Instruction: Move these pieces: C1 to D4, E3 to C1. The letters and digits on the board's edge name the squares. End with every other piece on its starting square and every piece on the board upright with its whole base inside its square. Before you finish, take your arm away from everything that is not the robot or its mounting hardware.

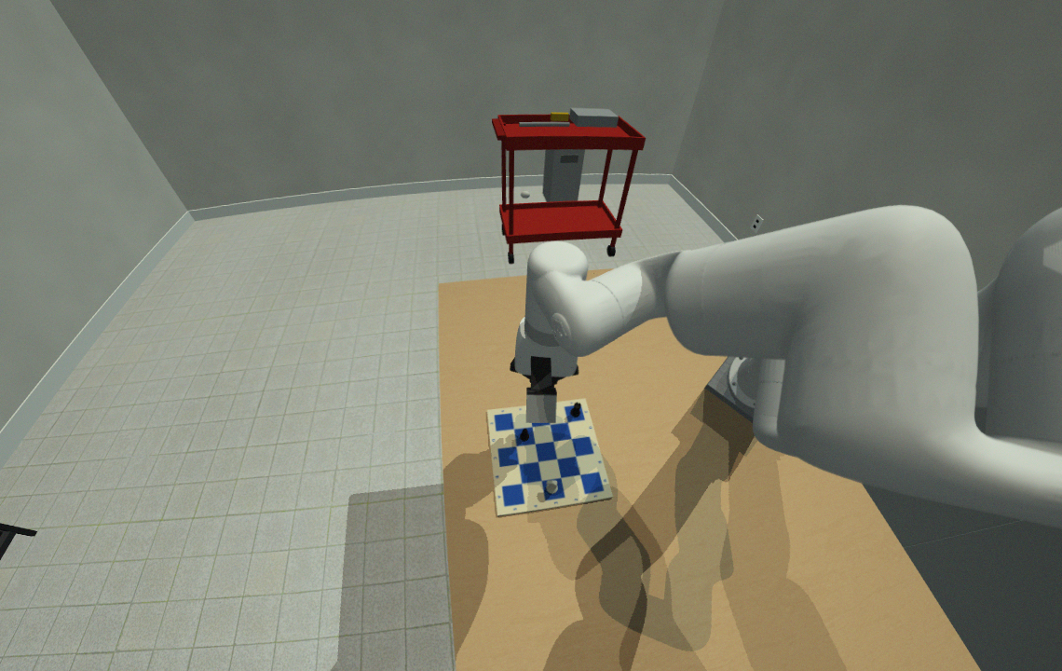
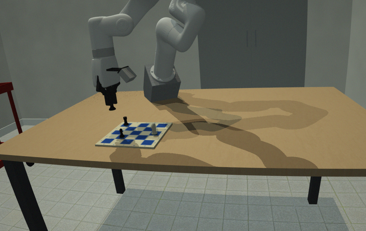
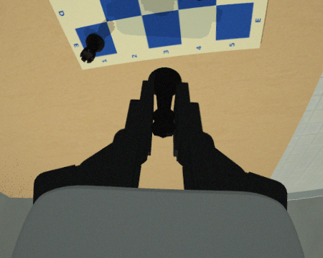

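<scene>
Above the wooden table's far side, the black two-finger gripper clamps a small black pawn-like chess piece, apparently clear of the blue-and-cream chessboard. A tilted grip could topple it on release.

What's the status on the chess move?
Gripper shut on black pawn, lifted above the chessboard. Black rook, second black pawn, white bishop standing. Nothing blocking.
</scene>
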You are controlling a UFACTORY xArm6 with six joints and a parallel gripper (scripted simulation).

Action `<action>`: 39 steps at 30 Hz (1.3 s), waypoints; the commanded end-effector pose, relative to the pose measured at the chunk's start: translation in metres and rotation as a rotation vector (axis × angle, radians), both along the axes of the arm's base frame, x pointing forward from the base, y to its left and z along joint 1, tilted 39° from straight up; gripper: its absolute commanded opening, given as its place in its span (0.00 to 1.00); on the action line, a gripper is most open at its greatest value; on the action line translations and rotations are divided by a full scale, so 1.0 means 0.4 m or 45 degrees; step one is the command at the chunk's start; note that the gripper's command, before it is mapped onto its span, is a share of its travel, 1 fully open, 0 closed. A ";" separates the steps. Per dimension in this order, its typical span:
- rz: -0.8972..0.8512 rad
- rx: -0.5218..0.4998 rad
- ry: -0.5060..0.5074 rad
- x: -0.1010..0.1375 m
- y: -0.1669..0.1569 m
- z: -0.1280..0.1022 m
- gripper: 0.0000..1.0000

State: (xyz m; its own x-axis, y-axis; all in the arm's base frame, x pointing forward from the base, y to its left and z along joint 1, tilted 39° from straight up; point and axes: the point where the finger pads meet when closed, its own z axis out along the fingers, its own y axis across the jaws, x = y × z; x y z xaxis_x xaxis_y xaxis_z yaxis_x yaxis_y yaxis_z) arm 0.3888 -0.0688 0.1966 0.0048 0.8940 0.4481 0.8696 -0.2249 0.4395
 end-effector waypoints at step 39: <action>0.199 -0.119 -0.097 -0.208 0.182 -0.016 0.00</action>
